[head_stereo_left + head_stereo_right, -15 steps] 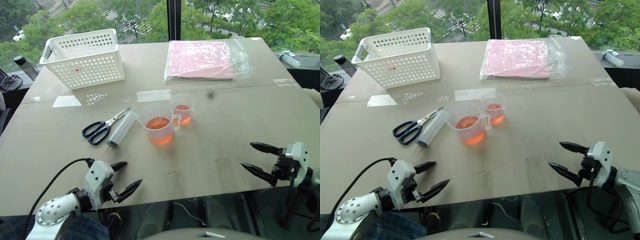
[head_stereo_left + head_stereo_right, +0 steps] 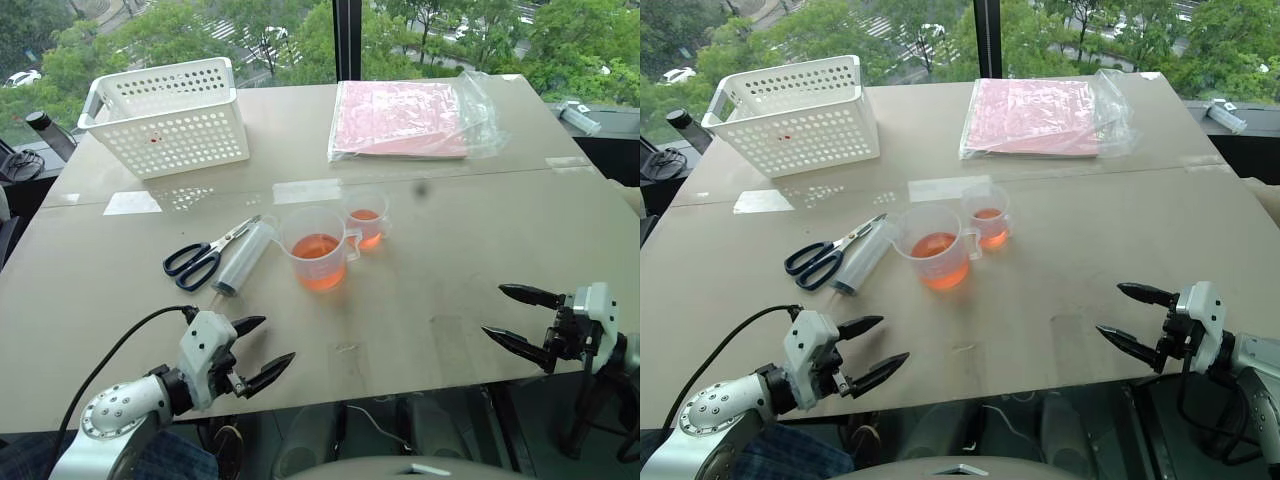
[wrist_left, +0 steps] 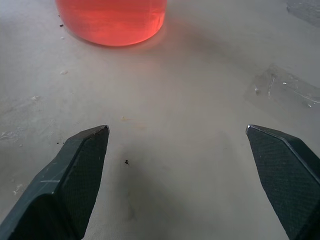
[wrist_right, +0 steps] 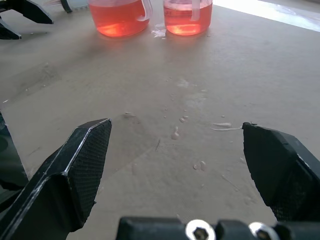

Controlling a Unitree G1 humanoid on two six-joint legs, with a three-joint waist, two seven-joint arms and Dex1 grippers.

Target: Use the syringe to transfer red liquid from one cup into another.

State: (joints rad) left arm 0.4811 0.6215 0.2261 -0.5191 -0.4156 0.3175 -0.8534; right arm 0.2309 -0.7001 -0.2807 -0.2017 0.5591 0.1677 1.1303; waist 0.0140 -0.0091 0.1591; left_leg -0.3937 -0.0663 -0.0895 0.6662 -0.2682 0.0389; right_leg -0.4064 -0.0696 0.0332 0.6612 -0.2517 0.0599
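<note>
Nearby, scissors [image 2: 203,258] flank the syringe [image 2: 243,258], both grippers' fingers spread apart, holding nothing.

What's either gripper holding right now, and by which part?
Nothing. Left gripper and right gripper are open and empty; the syringe lies untouched on the table.

Beige table [image 2: 450,260], white basket [image 2: 170,115], pink packet [image 2: 405,118], scissors [image 2: 200,258], syringe [image 2: 243,258], larger cup [image 2: 318,248], smaller cup [image 2: 367,218]
</note>
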